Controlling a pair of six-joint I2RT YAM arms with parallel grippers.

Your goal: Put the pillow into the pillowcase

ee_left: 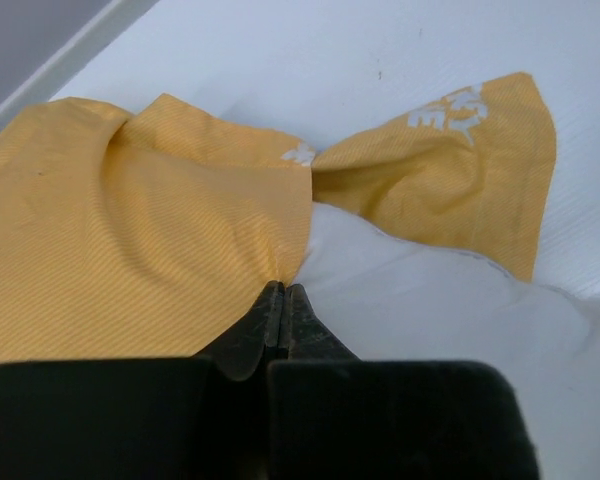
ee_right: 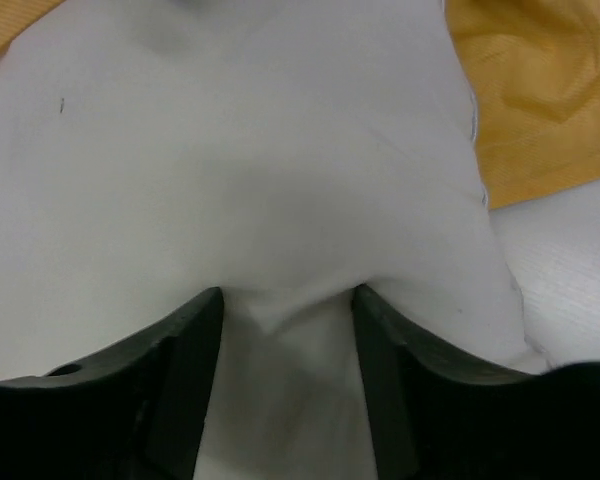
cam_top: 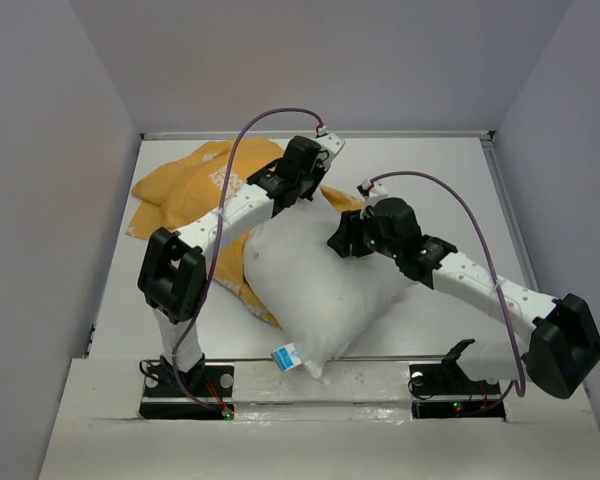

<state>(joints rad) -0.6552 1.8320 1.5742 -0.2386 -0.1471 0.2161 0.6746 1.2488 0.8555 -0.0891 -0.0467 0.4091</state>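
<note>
Meanwhile left end effector pinches pillowcase beside pillow.

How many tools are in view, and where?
2. The left tool, shut, has its tips at the pillowcase edge beside the pillow. The right tool, open, straddles a fold of the pillow. Neither is hidden.

The plump white rectangular pillow covers the near part of the thin orange-yellow fabric pillowcase, so its extent beneath the pillow cannot be determined. The print on the small blue-and-white tag at the pillow's near corner is too small to read. In the right wrist view the pillow runs past the top edge.
</note>
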